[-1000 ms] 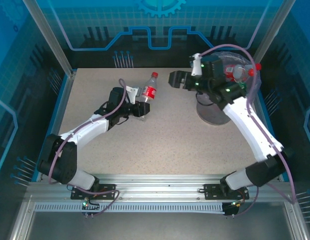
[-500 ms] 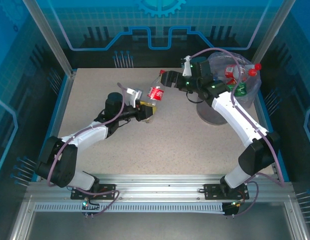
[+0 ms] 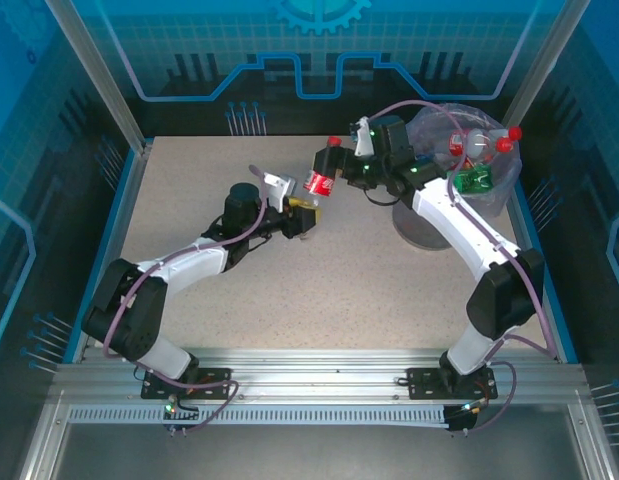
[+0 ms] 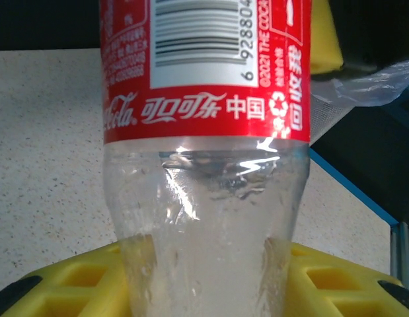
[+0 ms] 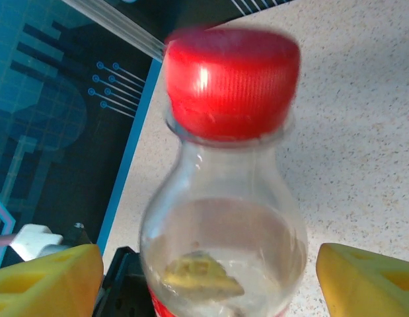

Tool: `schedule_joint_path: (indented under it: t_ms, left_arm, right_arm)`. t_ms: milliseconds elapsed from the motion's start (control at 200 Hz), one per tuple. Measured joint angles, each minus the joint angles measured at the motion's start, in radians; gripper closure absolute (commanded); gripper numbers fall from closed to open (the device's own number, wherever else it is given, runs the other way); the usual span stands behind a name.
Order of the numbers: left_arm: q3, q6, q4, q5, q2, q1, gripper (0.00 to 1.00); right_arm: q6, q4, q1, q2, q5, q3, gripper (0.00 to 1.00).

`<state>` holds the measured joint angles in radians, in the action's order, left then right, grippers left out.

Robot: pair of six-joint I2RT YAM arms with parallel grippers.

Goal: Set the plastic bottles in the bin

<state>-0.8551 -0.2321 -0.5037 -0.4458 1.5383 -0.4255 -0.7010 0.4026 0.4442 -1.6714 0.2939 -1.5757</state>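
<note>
Shift: your right pincer (image 5: 205,281), open, now straddles bottle (image 3: 317,183).
Left pincer (image 3: 304,213): clamped on its base.
Next: handover, then bin (image 3: 424,232).

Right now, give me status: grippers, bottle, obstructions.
Left gripper shut on bottle base. Right gripper open, straddling its neck. Bottle between both grippers, short of bin. Right arm between them.

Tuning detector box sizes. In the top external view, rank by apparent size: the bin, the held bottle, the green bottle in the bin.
1. bin: clearly the largest.
2-3. held bottle and green bottle: they look about alike, and both are partly hidden, so no ranking.
</note>
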Motion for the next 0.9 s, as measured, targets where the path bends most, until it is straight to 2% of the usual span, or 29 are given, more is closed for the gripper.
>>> schedule_joint_path:
  t_ms: [390, 435, 505, 640, 720, 901]
  left_arm:
    - [-0.008, 0.022, -0.027, 0.029, 0.013, -0.024, 0.46]
    - [-0.008, 0.024, -0.027, 0.031, 0.013, -0.024, 0.41]
    - [-0.008, 0.029, -0.030, 0.031, 0.013, -0.024, 0.29]
    - [-0.009, 0.024, -0.032, 0.031, 0.007, -0.028, 0.18]
    - [-0.018, 0.023, -0.007, 0.032, -0.014, -0.031, 0.02]
    - [-0.023, -0.001, 0.036, 0.061, -0.143, -0.032, 0.01]
  right_arm:
    - [-0.002, 0.000, 0.000, -0.005, -0.001, 0.018, 0.34]
    - [0.002, 0.000, 0.000, -0.005, -0.001, 0.018, 0.35]
    - [0.010, 0.006, 0.000, -0.005, -0.002, 0.012, 0.37]
    - [0.028, 0.009, -0.001, -0.004, -0.013, 0.001, 0.38]
    - [0.038, 0.010, -0.005, 0.004, -0.025, -0.009, 0.37]
    - [0.077, 0.015, -0.029, 0.044, -0.076, -0.071, 0.37]
